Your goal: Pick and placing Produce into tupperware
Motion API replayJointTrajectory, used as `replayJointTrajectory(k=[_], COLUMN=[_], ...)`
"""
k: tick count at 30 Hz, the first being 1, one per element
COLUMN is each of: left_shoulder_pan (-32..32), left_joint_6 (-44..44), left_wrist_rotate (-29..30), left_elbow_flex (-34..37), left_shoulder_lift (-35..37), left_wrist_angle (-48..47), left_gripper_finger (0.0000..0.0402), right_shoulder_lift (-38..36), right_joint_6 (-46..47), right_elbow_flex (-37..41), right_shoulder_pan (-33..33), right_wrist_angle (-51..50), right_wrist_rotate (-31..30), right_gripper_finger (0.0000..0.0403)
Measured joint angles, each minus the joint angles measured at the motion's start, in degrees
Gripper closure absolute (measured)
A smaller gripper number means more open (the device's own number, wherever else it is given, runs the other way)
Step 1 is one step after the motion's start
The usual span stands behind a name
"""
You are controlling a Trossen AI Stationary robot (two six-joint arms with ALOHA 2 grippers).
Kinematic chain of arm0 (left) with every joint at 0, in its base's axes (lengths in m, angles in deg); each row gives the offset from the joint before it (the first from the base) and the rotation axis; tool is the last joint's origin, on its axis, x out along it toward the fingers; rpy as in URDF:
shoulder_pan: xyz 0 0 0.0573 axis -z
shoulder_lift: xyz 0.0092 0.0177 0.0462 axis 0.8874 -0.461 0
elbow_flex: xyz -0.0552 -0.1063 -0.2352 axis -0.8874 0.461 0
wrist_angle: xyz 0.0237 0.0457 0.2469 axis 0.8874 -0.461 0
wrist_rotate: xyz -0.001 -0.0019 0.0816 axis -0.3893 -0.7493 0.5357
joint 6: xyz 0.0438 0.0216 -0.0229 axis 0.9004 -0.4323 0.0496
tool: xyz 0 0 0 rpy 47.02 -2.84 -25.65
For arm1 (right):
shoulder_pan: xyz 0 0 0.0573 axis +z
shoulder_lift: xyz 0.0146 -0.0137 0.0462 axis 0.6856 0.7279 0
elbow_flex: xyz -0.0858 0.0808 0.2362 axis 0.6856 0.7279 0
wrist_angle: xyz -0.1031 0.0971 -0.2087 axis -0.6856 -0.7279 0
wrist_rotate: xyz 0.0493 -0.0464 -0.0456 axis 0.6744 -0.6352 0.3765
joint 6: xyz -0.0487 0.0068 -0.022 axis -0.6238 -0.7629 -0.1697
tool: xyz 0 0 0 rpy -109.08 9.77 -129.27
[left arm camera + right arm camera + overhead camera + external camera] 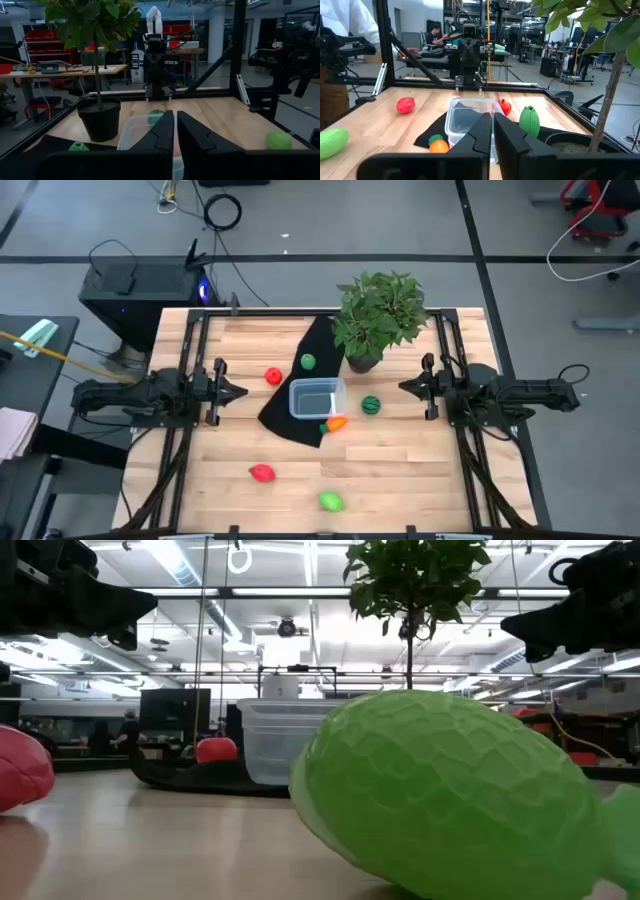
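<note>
Tupperware [318,398] sits empty at the centre of the high view on a black cloth [290,416], with produce scattered around it: nothing is packed yet. The left gripper [243,391] at mid-left and the right gripper [403,386] at mid-right hover with fingers closed, holding nothing. Next, I judge, one must open and descend on a fruit, perhaps the orange piece [336,423]. In the low view a green fruit [450,795] blocks most of the table.

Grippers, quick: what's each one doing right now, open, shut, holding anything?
Left gripper: shut, holding nothing, parked at the table's left side.
Right gripper: shut, holding nothing, parked at the table's right side.
</note>
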State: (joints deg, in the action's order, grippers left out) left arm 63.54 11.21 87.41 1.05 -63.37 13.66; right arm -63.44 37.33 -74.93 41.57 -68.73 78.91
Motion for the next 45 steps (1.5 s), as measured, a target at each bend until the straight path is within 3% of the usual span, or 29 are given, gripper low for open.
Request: replayJointTrajectory(k=[45], left_shoulder_pan=[0.00], left_joint_6=[-0.01], left_wrist_rotate=[0.00], left_elbow_flex=[0.00], left_shoulder_lift=[0.00], left_wrist_angle=[0.01], left_gripper_finger=[0.0373], right_shoulder_lift=[0.00], right_joint_6=[0.00], right_elbow_flex=[0.00], right_shoulder_pan=[0.01], right_wrist_angle=[0.01], right_wrist_rotate=[0.00], right_gripper_finger=[0.0375])
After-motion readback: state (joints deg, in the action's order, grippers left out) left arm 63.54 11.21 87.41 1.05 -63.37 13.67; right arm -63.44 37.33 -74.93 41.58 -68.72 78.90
